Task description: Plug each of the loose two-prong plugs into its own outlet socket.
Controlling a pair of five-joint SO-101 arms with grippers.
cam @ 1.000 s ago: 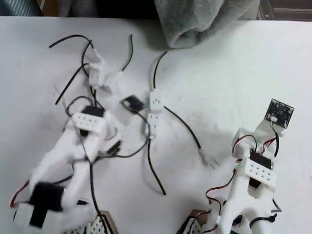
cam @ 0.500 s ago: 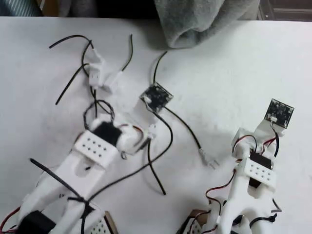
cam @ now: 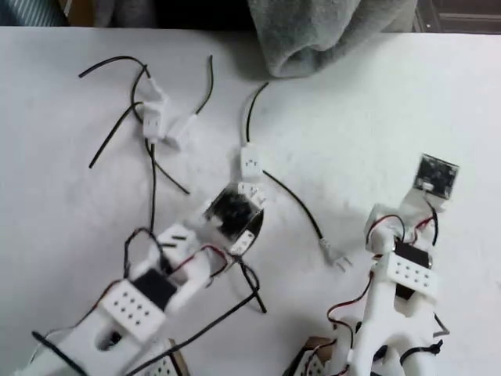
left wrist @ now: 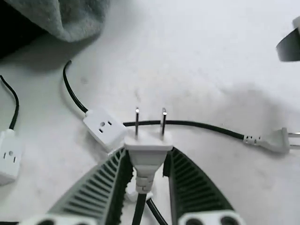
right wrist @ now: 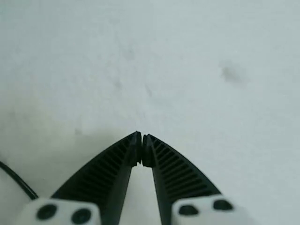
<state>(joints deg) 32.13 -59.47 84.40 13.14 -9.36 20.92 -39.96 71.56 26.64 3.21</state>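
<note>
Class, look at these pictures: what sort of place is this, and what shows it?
Probably a robotics test bench: a left arm and right arm at a white table, short cords with sockets scattered on it, and a plug held in the left hand.

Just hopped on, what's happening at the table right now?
The left gripper is shut on a white two-prong plug, its prongs close to an outlet socket but not plugged in. The right gripper is shut on nothing above the table. Another loose plug lies between the arms.
</note>
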